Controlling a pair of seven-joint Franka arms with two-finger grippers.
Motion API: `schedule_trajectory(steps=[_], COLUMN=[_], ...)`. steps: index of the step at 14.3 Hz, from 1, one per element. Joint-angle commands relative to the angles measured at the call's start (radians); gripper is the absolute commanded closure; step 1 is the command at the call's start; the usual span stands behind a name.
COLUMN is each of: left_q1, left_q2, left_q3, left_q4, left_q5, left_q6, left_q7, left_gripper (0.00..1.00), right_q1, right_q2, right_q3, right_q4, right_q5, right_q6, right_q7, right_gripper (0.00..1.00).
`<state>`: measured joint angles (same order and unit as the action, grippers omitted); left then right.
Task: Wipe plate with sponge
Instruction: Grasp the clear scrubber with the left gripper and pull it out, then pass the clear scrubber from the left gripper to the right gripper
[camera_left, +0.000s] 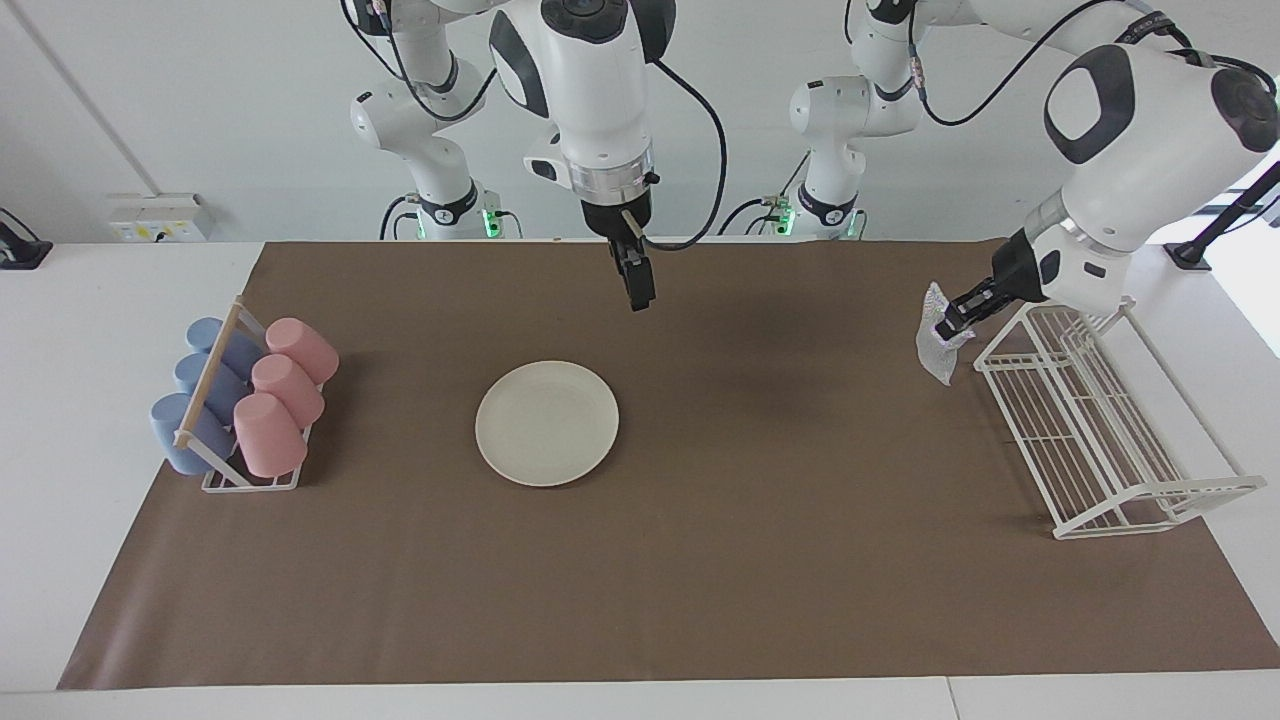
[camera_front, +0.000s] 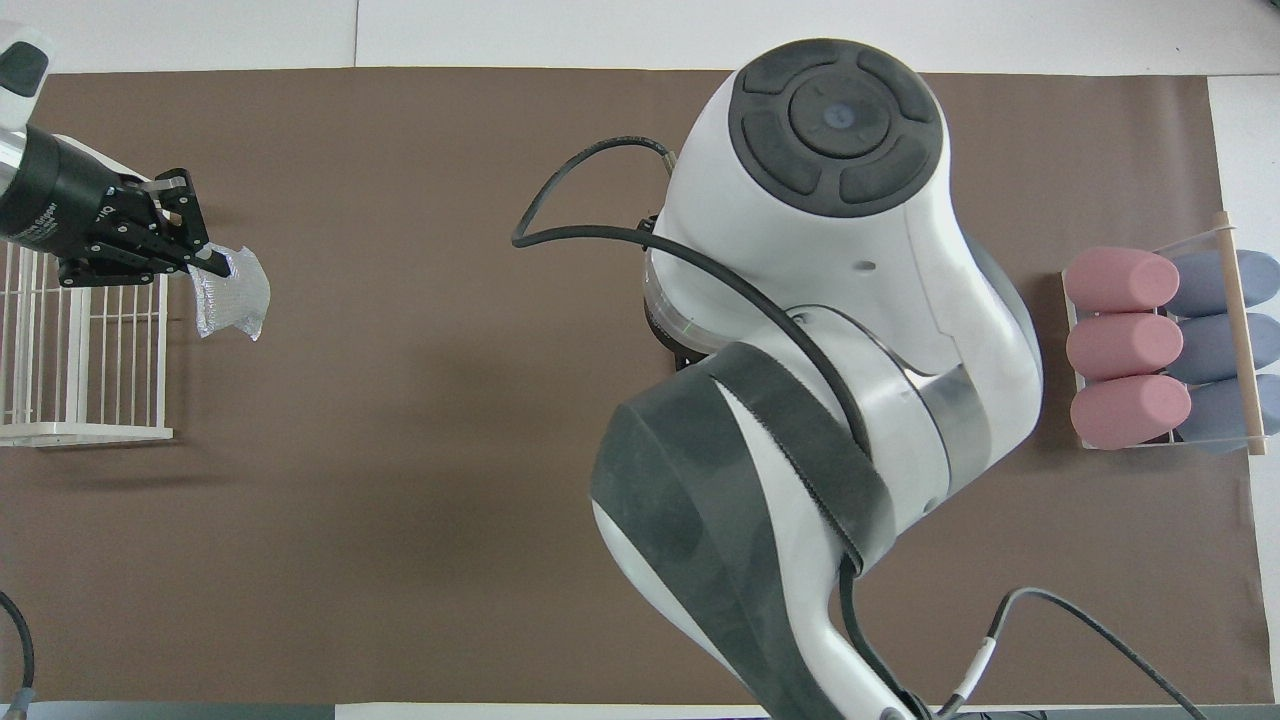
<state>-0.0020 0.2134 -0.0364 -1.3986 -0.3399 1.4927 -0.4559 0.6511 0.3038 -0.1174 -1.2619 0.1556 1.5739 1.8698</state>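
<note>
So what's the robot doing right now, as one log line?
left hand: shut on sponge, raised beside wire rack | right hand: open, waiting above mat | plate: not yet wiped
</note>
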Motion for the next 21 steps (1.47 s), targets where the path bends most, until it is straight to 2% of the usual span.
schedule_trajectory(steps=[1,5,7,11,13,17,21], left_q1=[0.063,0.091,0.093,0.073,0.065,0.02,-0.044], left_q2=[-0.037,-0.11,-0.153,-0.258,-0.282,-0.284,-0.292], left_q3=[-0.002,-0.002,-0.002,-0.007,-0.007,-0.007,-0.007], left_q4=[-0.057,-0.254,-0.388,-0.643,-0.748,-0.865,-0.904], left_q5=[-0.222,-0.497,-0.617,-0.852,-0.939,-1.102,-1.183], left_q6=[-0.02,-0.009,0.001,0.061,0.061,0.083,0.115], left_q7=[0.083,0.253,0.372,0.531,0.639,0.796,0.822], left_gripper=[1.0,1.0,1.0,1.0,1.0,1.0,1.0], right_q1=[0.01,0.012,0.019,0.085,0.093,0.116,0.16], right_q2=[-0.025,-0.025,-0.026,-0.075,-0.094,-0.112,-0.143], right_q3=[-0.002,-0.002,-0.002,-0.002,-0.002,-0.002,-0.002], right_q4=[-0.037,-0.037,-0.04,-0.169,-0.215,-0.257,-0.358], right_q5=[0.044,0.059,0.061,0.071,0.071,0.123,0.174], right_q6=[0.018,0.023,0.047,0.225,0.255,0.297,0.492], right_q7=[0.051,0.064,0.104,0.215,0.219,0.239,0.322], right_gripper=[0.0,0.0,0.0,0.0,0.0,0.0,0.0])
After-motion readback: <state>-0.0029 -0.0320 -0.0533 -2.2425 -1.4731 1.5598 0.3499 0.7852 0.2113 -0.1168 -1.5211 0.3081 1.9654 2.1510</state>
